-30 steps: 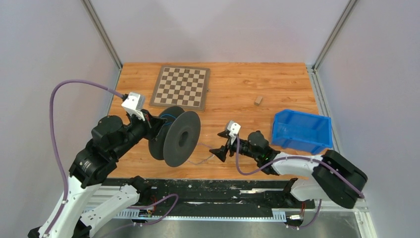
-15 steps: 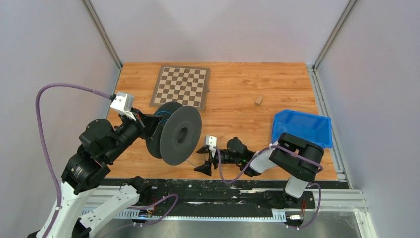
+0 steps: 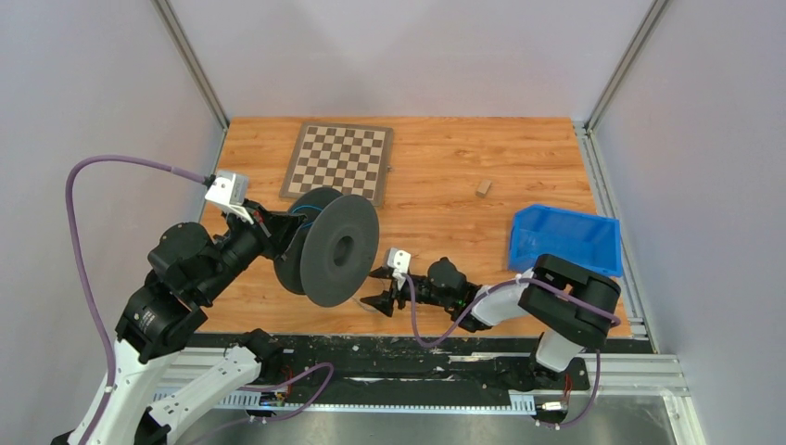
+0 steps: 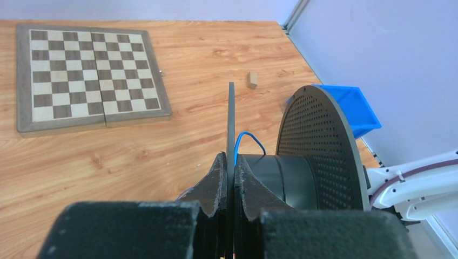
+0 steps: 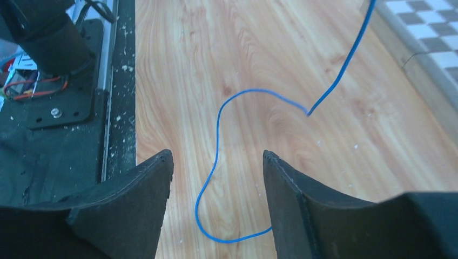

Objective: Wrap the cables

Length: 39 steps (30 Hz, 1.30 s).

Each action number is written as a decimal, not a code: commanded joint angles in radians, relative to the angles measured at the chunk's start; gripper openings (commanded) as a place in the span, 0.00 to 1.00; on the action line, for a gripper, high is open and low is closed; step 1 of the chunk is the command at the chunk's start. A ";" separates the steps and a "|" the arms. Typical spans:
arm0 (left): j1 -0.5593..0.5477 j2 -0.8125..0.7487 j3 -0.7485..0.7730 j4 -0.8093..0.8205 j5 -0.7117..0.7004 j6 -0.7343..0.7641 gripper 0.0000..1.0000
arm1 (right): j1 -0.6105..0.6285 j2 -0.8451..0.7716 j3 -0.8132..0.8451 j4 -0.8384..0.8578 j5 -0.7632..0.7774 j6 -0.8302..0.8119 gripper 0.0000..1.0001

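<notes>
A black spool (image 3: 329, 248) hangs in the air over the table's front left. My left gripper (image 3: 278, 232) is shut on the thin rim of the spool's near flange (image 4: 231, 116), with the hub and perforated far flange (image 4: 318, 143) beside it. A thin blue cable (image 4: 249, 138) loops off the hub. My right gripper (image 3: 382, 289) is open, low over the table just right of the spool. In the right wrist view the blue cable (image 5: 217, 135) lies in a loose curve on the wood between my open fingers (image 5: 146, 189), untouched.
A chessboard (image 3: 338, 162) lies at the back left. A small wooden block (image 3: 483, 187) sits mid-table. A blue bin (image 3: 564, 243) stands at the right. The black base rail (image 3: 417, 357) runs along the near edge, just left of the cable in the right wrist view (image 5: 54, 97).
My right gripper has swung left and down towards the spool and now sits over the cable. My left arm has risen a little with the spool, tilting it.
</notes>
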State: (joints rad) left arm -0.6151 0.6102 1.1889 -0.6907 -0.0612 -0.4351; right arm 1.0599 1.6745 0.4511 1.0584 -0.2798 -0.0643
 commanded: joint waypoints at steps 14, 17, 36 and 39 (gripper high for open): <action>0.003 -0.005 -0.007 0.134 -0.004 -0.054 0.00 | -0.118 0.058 0.026 -0.043 -0.130 0.118 0.61; 0.003 -0.005 -0.012 0.143 -0.002 -0.060 0.00 | -0.119 0.098 0.025 -0.012 -0.142 0.133 0.53; 0.004 0.041 -0.063 0.120 -0.344 -0.238 0.00 | 0.059 -0.273 -0.094 -0.176 0.178 0.043 0.00; 0.004 0.075 -0.076 0.121 -0.387 -0.265 0.00 | 0.205 -0.376 -0.024 -0.339 0.309 -0.031 0.00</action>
State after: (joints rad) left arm -0.6151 0.6525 1.1145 -0.6544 -0.3386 -0.6060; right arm 1.1198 1.4151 0.3412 0.8883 -0.1562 0.0116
